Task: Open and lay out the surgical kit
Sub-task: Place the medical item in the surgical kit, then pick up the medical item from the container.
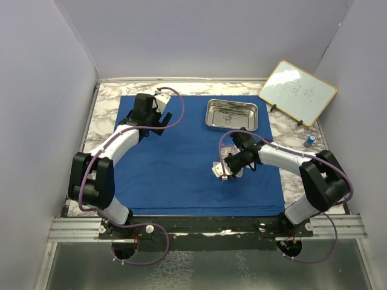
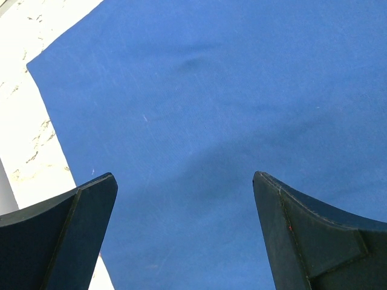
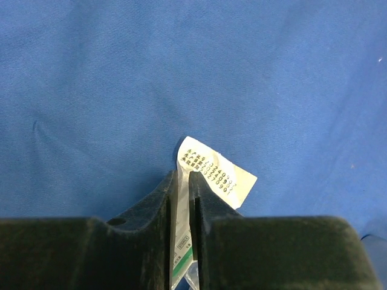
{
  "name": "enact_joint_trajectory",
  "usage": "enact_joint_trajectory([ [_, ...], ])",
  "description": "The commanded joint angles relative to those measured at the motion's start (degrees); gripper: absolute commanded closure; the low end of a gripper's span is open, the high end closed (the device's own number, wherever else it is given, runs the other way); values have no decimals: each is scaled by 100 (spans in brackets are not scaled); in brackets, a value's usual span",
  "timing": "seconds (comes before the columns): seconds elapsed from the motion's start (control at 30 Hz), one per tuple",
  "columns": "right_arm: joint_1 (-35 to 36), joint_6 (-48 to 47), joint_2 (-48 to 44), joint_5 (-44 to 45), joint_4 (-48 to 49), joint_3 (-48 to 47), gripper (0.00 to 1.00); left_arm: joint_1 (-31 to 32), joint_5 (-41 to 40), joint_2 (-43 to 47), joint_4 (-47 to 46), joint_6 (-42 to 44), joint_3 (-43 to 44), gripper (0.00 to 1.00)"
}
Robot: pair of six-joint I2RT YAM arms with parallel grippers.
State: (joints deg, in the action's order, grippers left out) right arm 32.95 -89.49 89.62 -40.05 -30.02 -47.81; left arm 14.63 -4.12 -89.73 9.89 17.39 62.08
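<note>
At the left, the left arm (image 1: 121, 142) is stretched away from its base, the elbow folded near the left wall and the forearm reaching toward the far left corner of the blue cloth wrap (image 1: 181, 157), which is spread flat over the marble counter (image 1: 103, 115). Its jaws are held wide apart above the cloth, close to the cloth's edge, with nothing between them. Right of the cloth's middle, a small white packet (image 3: 214, 172) printed with black characters is pinched between the closed jaws of the right arm (image 1: 281, 158), which is bent inward from its base with the wrist lowered toward the cloth. Whether the packet touches the cloth cannot be told. The steel tray (image 1: 248, 121) is seen on the far right part of the cloth, with instruments lying inside it. A whiteboard (image 1: 297, 92) is propped at the far right corner.
</note>
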Motion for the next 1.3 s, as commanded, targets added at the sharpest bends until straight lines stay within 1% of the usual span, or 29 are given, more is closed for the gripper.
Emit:
enact_joint_trajectory([
  [0.0,36,-105,55,6,-57,54,83,-4,62,-67,-66,5,-5,1],
  [0.2,36,-12,-3,-38,-123,-68,75,-5,111,-139,-12,-29,77,1],
  [0.33,36,334,-101,-256,-233,-265,69,-4,125,-164,20,-51,120,1],
  [0.57,27,1509,-375,-599,-104,-562,61,-4,228,-66,46,-130,159,1],
  [0.73,-9,2593,-613,-482,322,-685,56,-4,277,35,70,-181,180,1],
  [0.87,-88,3503,-847,-75,902,-678,53,-7,296,124,109,-211,230,1],
  [1.1,-370,5014,-845,1256,2042,-815,49,-5,325,190,340,-279,503,1],
  [1.17,-566,5401,-728,1558,2200,-1005,49,-9,329,192,422,-252,600,1],
  [1.27,-836,5957,-437,1989,2159,-1412,48,-6,343,180,521,-189,740,1],
])
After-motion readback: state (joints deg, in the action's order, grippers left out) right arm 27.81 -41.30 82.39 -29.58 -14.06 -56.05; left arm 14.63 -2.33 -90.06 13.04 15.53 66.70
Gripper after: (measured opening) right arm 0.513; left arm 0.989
